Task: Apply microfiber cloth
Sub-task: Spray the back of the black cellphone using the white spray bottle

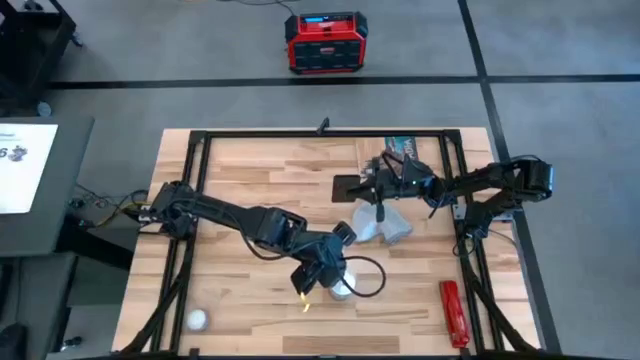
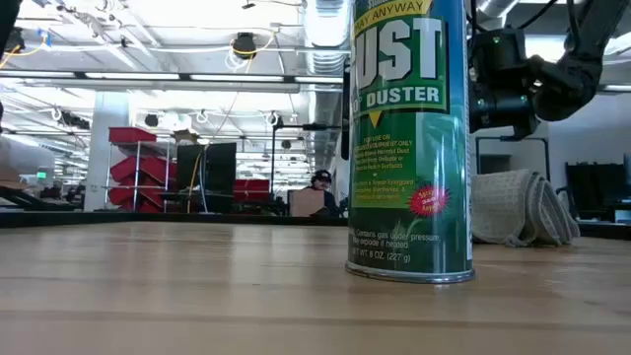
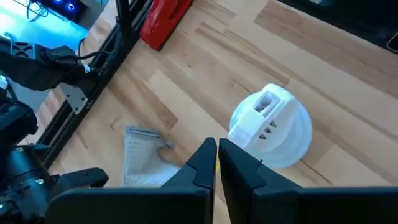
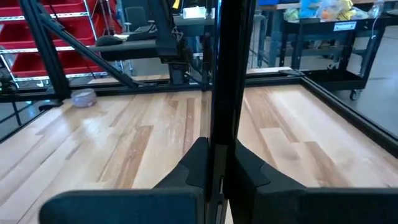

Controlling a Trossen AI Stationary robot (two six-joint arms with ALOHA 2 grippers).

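The microfiber cloth [image 1: 385, 225] lies in a pale, crumpled heap [image 2: 523, 207] on the table, right of centre. My right gripper [image 1: 383, 190] hovers just above its far side, shut on a thin black slab [image 4: 227, 74] seen edge-on, apparently the phone. A black rectangle [image 1: 350, 186] shows beyond the fingertips; whether it is that slab I cannot tell. My left gripper [image 3: 216, 152] is shut on a small yellow thing. It hangs beside the white nozzle [image 3: 270, 121] of an upright duster can [image 1: 341, 289], to the near left of the cloth [image 3: 143, 158]. My right gripper pinches the black slab's two flat faces [image 4: 225, 118] between its two fingers. The fingers lie level and come from the table's right side. The slab stands upright and rises above the fingers. Its lower end is hidden behind them.
The green duster can [image 2: 412, 138] stands near the front centre with a black cable loop [image 1: 372, 272] beside it. A red tool [image 1: 452, 312] lies at the near right, a short, round, pale tub or roll at the near left and a printed booklet [image 1: 400, 148] at the far side.
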